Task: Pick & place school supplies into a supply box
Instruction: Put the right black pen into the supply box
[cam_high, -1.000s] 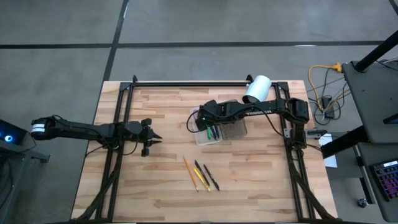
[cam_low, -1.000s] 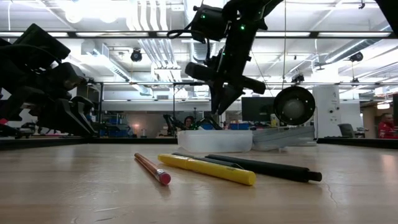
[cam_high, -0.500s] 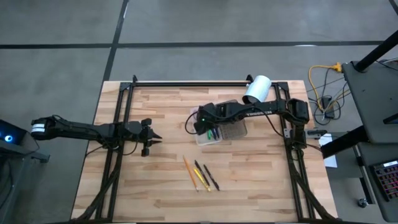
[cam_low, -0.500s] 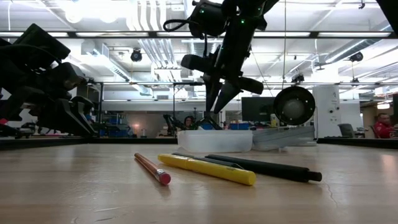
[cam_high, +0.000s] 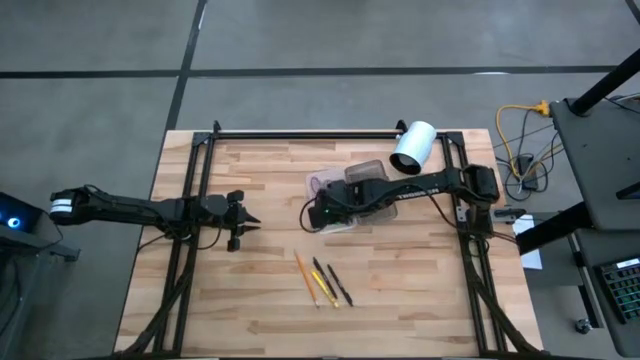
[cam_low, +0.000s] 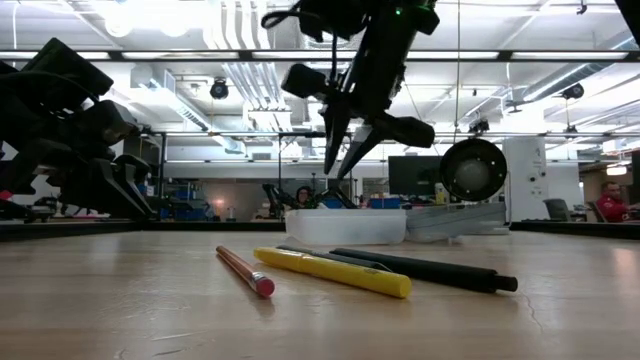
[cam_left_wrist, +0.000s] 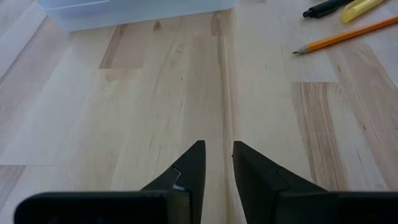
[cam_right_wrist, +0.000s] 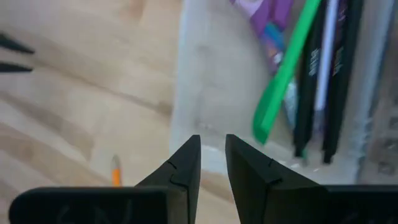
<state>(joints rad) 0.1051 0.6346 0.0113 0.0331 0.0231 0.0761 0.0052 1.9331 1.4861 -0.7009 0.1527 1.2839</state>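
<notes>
The supply box (cam_high: 352, 195), a clear tray with a ribbed lid half, lies mid-table. In it are a green pen (cam_right_wrist: 283, 74), dark pens (cam_right_wrist: 323, 81) and purple scissors (cam_right_wrist: 273, 18). An orange pencil (cam_high: 305, 277), a yellow pen (cam_high: 322, 283) and two dark pens (cam_high: 340, 285) lie flat on the wood nearer the front edge. My right gripper (cam_high: 308, 214) hangs above the box's near left edge, pointing steeply down, its fingers (cam_right_wrist: 186, 155) a narrow gap apart with nothing between. At the left, my left gripper (cam_high: 256, 222) waits low, narrowly open and empty.
A white cylinder (cam_high: 412, 145) lies at the far right, beside the right arm's frame. Black frame rails run along both table sides and the far edge. Bare wood lies between the left gripper and the loose pens.
My right gripper has moved from over the box's inside toward the table's near edge, to the box's near left edge, and its wrist has rolled. The pens in the box and on the table have stayed put.
</notes>
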